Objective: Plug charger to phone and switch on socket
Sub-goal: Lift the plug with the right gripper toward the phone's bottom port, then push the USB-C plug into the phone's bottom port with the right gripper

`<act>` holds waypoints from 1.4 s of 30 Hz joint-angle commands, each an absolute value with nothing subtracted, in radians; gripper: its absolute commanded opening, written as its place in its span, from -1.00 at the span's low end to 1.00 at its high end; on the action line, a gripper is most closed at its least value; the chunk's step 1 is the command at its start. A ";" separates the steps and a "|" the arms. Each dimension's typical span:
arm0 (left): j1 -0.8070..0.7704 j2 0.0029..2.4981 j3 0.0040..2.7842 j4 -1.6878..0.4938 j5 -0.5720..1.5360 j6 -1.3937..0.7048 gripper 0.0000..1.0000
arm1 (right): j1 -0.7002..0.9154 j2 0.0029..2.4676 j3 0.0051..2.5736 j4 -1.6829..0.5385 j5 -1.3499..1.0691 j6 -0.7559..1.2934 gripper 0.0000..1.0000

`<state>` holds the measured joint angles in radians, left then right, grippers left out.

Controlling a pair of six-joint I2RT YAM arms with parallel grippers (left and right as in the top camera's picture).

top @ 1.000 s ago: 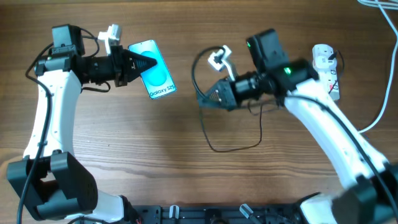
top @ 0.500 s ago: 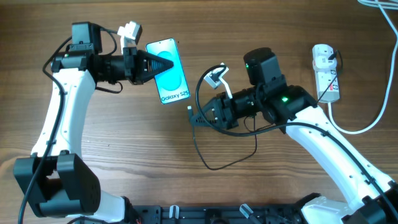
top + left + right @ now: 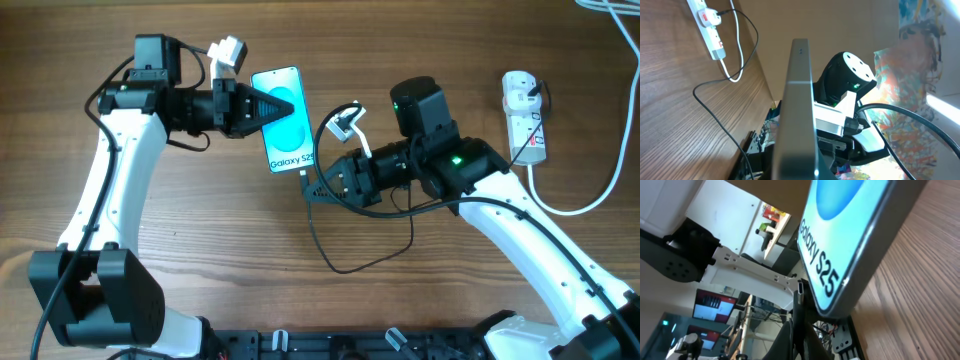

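Closest to the robot's base, the charger (image 3: 352, 270), a thin black cable, lies in a loose loop on the brown wood-grain table (image 3: 200, 260). The cable rises to the right gripper (image 3: 312, 188), whose dark tapered fingers are clenched on its end. The small silvery connector tip (image 3: 800, 287) stands up from between them, just below the phone's bottom edge. Whether the tip touches that edge cannot be told.

The phone (image 3: 288, 140) is a flat rectangle with rounded corners and a smooth grey rim. Its glossy teal-blue screen carries a darker blue oval and a white strip reading "Galaxy S25". It is held off the table near the middle, clamped at its upper half by the black pointed fingers of the left gripper (image 3: 268, 107).

Far off to the right lies the socket (image 3: 524, 118), a short white plastic strip with a small red mark. A pale cord (image 3: 600, 190) curves beside it.
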<state>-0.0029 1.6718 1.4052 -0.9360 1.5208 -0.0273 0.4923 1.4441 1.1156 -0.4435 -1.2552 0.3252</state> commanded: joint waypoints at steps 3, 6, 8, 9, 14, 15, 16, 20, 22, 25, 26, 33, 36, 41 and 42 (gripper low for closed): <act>-0.003 1.655 1.408 -0.933 1.574 -0.007 -0.92 | 0.498 1.451 1.104 -0.439 -1.247 0.341 -0.91; -0.010 1.655 1.408 -0.933 1.573 -0.007 -0.92 | 0.498 1.459 1.104 -0.438 -1.251 0.342 -0.91; -0.010 1.655 1.408 -0.933 1.570 -0.007 -0.92 | 0.508 1.459 1.104 -0.435 -1.250 0.343 -0.91; -0.010 1.655 1.408 -0.933 1.570 -0.007 -0.92 | 0.514 1.459 1.104 -0.434 -1.250 0.344 -0.91; -0.011 1.655 1.408 -0.933 1.570 -0.007 -0.92 | 0.531 1.468 1.104 -0.408 -1.220 0.369 -0.91; -0.011 1.655 1.408 -0.933 1.570 -0.007 -0.92 | 0.531 1.468 1.104 -0.395 -1.220 0.378 -0.91; -0.011 1.655 1.408 -0.933 1.570 -0.007 -0.92 | 0.531 1.468 1.104 -0.381 -1.219 0.392 -0.91; -0.011 1.655 1.408 -0.933 1.570 -0.007 -0.92 | 0.530 1.468 1.104 -0.348 -1.219 0.403 -0.92; -0.011 1.655 1.408 -0.933 1.571 -0.007 -0.92 | 0.530 1.470 1.104 -0.351 -1.219 0.402 -0.91; -0.011 1.655 1.408 -0.934 1.571 -0.008 -0.92 | 0.530 1.483 1.104 -0.369 -1.221 0.398 -0.91; -0.011 1.655 1.408 -0.934 1.571 -0.007 -0.92 | 0.530 1.486 1.104 -0.375 -1.221 0.394 -0.92; -0.011 1.655 1.408 -0.933 1.571 -0.007 -0.92 | 0.530 1.489 1.104 -0.373 -1.232 0.393 -0.91; -0.011 1.655 1.408 -0.934 1.570 -0.007 -0.92 | 0.530 1.489 1.104 -0.350 -1.232 0.398 -0.91; -0.011 1.655 1.408 -0.933 1.558 -0.007 -0.92 | 0.530 1.489 1.104 -0.342 -1.236 0.403 -0.91; -0.011 1.655 1.408 -0.933 1.555 -0.007 -0.92 | 0.529 1.489 1.104 -0.342 -1.235 0.403 -0.91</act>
